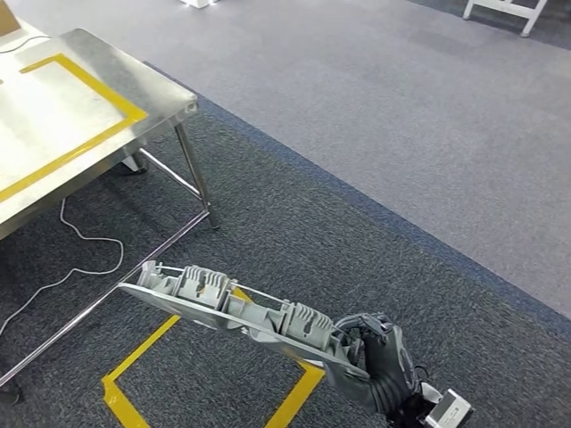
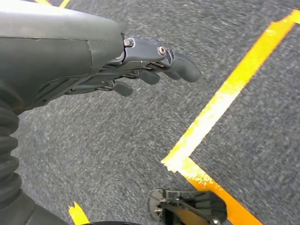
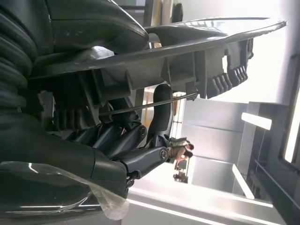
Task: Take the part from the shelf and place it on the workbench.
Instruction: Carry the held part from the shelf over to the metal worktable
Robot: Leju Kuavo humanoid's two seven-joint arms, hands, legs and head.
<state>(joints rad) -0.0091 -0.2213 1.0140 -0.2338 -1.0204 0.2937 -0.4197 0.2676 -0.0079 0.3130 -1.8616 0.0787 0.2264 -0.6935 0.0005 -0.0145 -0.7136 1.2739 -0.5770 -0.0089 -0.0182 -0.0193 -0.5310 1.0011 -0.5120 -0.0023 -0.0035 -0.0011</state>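
Observation:
A long grey plastic part [image 1: 228,308] with ribbed blocks and a thin rod along it hangs over the carpet, held level. My right hand [image 1: 377,361] grips its right end, fingers curled around the edge. In the right wrist view the same part [image 3: 198,51] runs across the frame with my right hand [image 3: 141,140] wrapped under it. The steel workbench [image 1: 74,134] with a yellow taped rectangle stands at the upper left, apart from the part. My left hand [image 2: 148,70] hangs over the floor, fingers stretched out and holding nothing.
Yellow tape [image 1: 202,374] marks a square on the dark carpet below the part. A white cable [image 1: 74,259] trails on the floor under the workbench, beside its slanted legs [image 1: 195,174]. Lighter grey carpet [image 1: 404,107] spreads beyond. A white frame [image 1: 505,13] stands far back.

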